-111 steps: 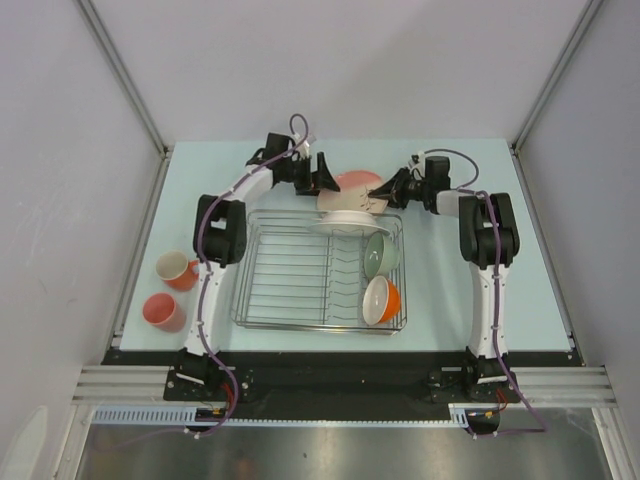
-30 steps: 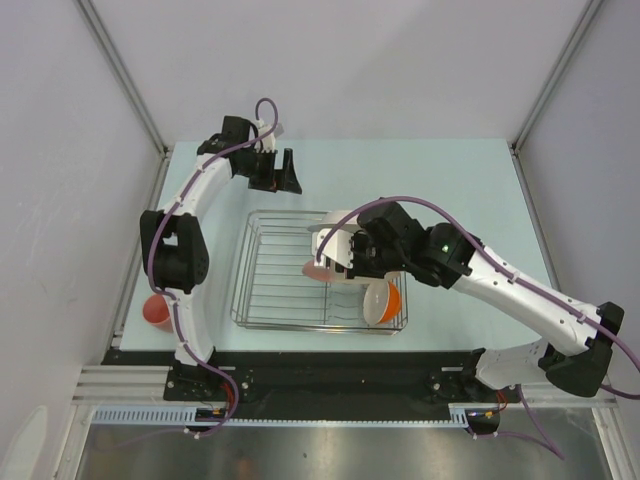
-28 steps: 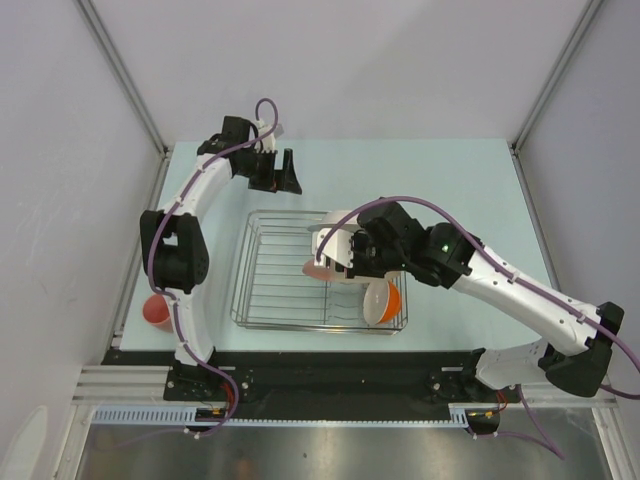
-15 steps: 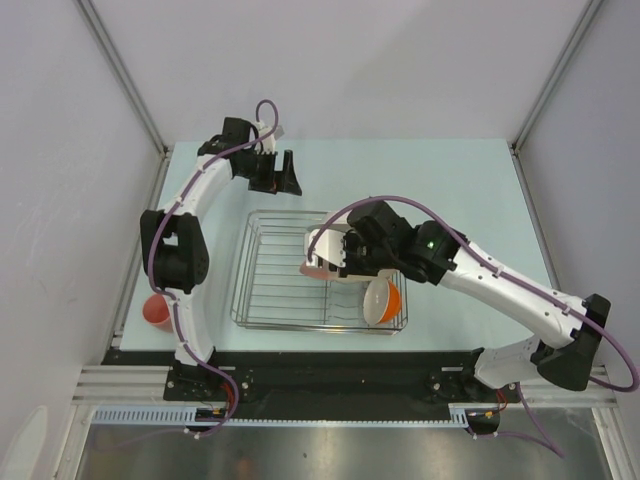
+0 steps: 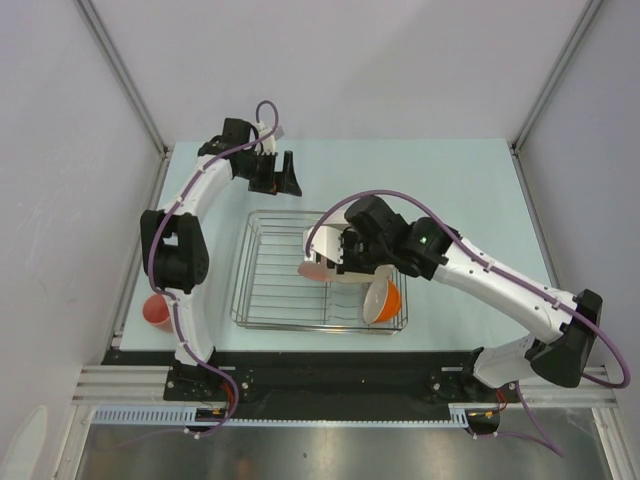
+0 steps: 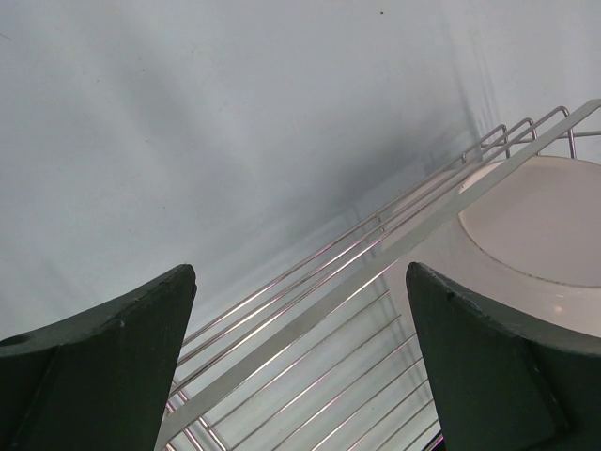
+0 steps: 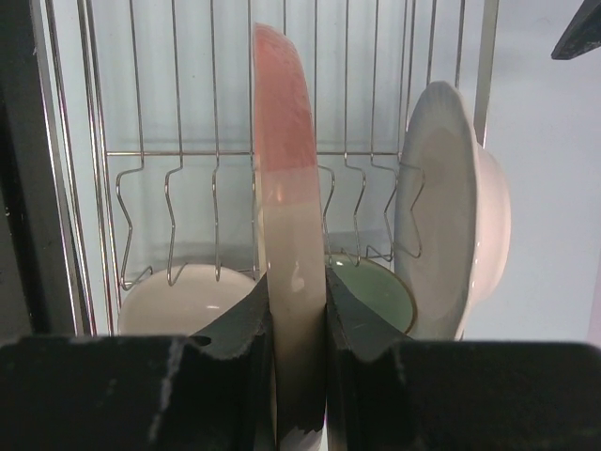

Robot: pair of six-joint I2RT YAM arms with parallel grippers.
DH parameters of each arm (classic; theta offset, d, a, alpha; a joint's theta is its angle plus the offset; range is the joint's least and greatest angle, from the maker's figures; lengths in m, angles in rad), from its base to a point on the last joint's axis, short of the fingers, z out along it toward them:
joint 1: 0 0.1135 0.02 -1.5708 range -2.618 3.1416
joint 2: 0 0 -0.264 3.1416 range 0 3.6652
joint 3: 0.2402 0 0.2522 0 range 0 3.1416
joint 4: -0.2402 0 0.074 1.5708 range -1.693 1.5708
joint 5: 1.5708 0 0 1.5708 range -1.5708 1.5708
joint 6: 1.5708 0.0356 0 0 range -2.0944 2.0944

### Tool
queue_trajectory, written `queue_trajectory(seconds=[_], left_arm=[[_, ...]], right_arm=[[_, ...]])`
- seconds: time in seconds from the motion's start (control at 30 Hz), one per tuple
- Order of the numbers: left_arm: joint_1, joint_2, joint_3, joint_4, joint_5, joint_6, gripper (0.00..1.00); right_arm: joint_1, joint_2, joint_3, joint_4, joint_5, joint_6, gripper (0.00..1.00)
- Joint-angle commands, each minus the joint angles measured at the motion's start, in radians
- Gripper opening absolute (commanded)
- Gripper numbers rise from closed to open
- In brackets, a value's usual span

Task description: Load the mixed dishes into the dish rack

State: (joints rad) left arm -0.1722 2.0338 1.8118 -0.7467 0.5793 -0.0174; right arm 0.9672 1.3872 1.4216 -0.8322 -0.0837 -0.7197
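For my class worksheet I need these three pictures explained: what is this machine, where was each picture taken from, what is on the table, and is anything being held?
Two robot arms, left and right, are bolted to the near edge of a table. The wide picture looks down from above and behind them; the other two come from a camera on each wrist, showing its own fingers. On the table sits a wire dish rack holding a white shallow bowl, a sage green bowl and an orange bowl. The right arm's fingers are shut on a pink-and-cream plate, held on edge over the rack. The left arm's fingers are open and empty, near the rack's far left corner. A small pink cup stands on the table, left of the rack.
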Motion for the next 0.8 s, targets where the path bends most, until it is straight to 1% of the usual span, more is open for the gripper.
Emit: queue_trajectory(seconds=[0.0, 0.03, 0.2, 0.43, 0.47, 0.5, 0.53, 0.6, 0.63, 0.7, 0.77], left_arm=[[0.003, -0.073, -0.006, 0.012, 0.017, 0.014, 1.00], [0.002, -0.079, -0.006, 0.012, 0.020, 0.039, 1.00], [0.005, -0.087, -0.009, 0.009, 0.017, 0.043, 1.00], [0.007, -0.087, -0.009, 0.009, 0.011, 0.050, 1.00], [0.007, -0.087, -0.008, 0.009, 0.011, 0.048, 0.99], [0.008, -0.089, -0.006, 0.009, 0.011, 0.050, 1.00], [0.008, -0.087, -0.006, 0.009, 0.010, 0.048, 1.00], [0.008, -0.087, -0.005, 0.009, 0.010, 0.048, 1.00], [0.008, -0.089, -0.005, 0.007, 0.010, 0.051, 1.00], [0.011, -0.087, -0.005, 0.007, 0.005, 0.053, 1.00], [0.011, -0.090, -0.003, 0.004, 0.004, 0.054, 0.99]], right_arm=[[-0.036, 0.012, -0.009, 0.048, -0.042, -0.001, 0.00], [-0.042, 0.016, -0.021, 0.050, -0.056, 0.000, 0.00], [-0.059, 0.044, -0.053, 0.059, -0.074, 0.003, 0.00], [-0.058, 0.064, -0.061, 0.030, -0.090, 0.016, 0.00], [-0.058, 0.065, -0.061, 0.024, -0.090, 0.017, 0.03], [-0.056, 0.068, -0.064, 0.016, -0.087, 0.023, 0.09], [-0.058, 0.069, -0.066, 0.010, -0.084, 0.023, 0.18], [-0.051, 0.067, -0.069, 0.001, -0.068, 0.029, 0.26], [-0.048, 0.059, -0.070, 0.001, -0.059, 0.037, 0.34], [-0.042, 0.049, -0.075, 0.002, -0.051, 0.042, 0.36], [-0.038, 0.027, -0.082, 0.004, -0.045, 0.049, 0.44]])
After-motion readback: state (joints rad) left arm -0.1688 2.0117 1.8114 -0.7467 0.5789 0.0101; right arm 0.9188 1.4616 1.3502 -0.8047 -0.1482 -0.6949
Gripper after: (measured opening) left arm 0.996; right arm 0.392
